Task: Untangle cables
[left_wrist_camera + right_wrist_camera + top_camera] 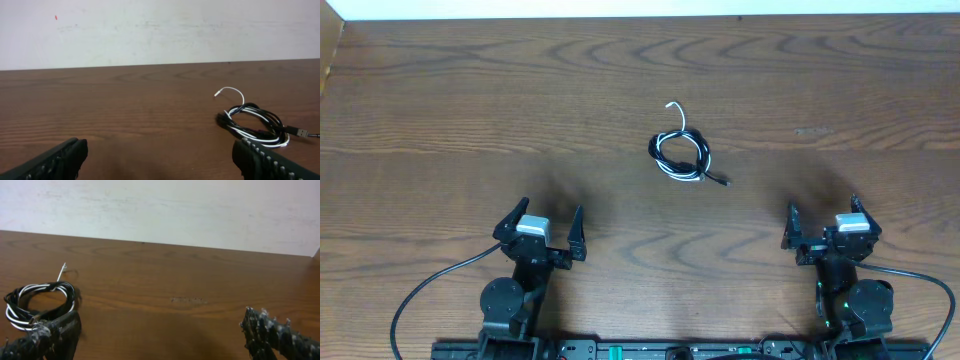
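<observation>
Left claw [552, 207]: jaws stand wide apart, nothing between them. It sits well above the wood-grain counter [440, 110]. Its two dark ribbed fingers [55, 159] show at the lower corners of the left wrist view, with bare counter between them.

Right claw [823, 205]: jaws likewise wide apart and holding nothing. Its fingertips carry a rough, flecked surface in the right wrist view.

Task items: the black cable [701, 152] and the white cable [678, 118] lie together in one small loose coil on the counter, strands running side by side and crossing one another. The coil rests ahead of both claws and between them: ahead and to the right of the left claw, ahead and to the left of the right claw, well apart from each. Neither claw touches it.

The white cable's free end rises from the side of the coil farthest from the claws and finishes in a small plug [669, 104]. The black cable's plug [724, 182] trails out of the coil's near side, toward the right claw, flat on the counter.

In the right wrist view the near edge of the coil is partly hidden behind that claw's left finger; the overhead view shows clear counter between them.

Thicker black wires [420, 292] run from the arm bases behind the claws.
</observation>
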Available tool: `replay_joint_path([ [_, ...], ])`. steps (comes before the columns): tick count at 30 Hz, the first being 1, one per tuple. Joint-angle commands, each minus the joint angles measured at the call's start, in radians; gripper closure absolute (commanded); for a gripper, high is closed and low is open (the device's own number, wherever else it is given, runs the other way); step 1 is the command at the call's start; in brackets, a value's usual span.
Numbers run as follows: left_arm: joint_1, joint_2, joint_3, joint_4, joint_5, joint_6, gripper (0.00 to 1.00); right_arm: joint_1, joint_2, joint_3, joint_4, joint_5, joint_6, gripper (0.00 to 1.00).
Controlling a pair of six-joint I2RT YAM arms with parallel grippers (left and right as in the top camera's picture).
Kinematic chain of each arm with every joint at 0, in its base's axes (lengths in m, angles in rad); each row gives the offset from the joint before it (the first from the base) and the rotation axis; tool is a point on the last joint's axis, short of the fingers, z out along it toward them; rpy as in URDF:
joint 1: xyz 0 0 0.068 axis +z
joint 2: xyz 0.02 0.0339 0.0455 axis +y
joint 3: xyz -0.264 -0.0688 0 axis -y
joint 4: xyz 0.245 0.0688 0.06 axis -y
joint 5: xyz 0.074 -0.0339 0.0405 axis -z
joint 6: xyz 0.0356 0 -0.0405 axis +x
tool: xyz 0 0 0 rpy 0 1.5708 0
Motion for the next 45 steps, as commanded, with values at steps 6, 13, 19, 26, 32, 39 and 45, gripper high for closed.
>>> replay_joint_path([
  [6, -0.003, -0.001, -0.015, -0.039, 0.005, 0.017, 0.02, 0.004, -0.001, -0.001, -0.002, -0.002, -0.004, 0.01],
  [13, -0.003, -0.001, -0.015, -0.039, 0.014, 0.016, 0.02, 0.004, -0.001, -0.001, -0.002, -0.002, -0.004, 0.01],
  [19, -0.003, -0.001, -0.015, -0.036, 0.021, 0.013, 0.02, 0.004, -0.001, -0.001, -0.002, -0.002, -0.004, 0.01],
  [26, -0.003, -0.001, -0.015, -0.036, 0.02, 0.013, 0.02, 0.004, -0.001, -0.001, -0.002, -0.01, -0.004, 0.01],
  [32, -0.003, -0.001, -0.015, -0.036, 0.02, -0.025, 0.02, 0.004, -0.001, -0.001, -0.002, -0.025, -0.004, 0.01],
  [39, -0.003, -0.001, -0.006, -0.048, 0.021, -0.027, 0.02, 0.004, -0.001, -0.001, -0.003, -0.028, -0.005, 0.01],
  [45, -0.003, 0.035, 0.04, -0.07, 0.02, -0.029, 0.02, 0.004, -0.001, -0.001, -0.003, -0.04, -0.003, 0.01],
])
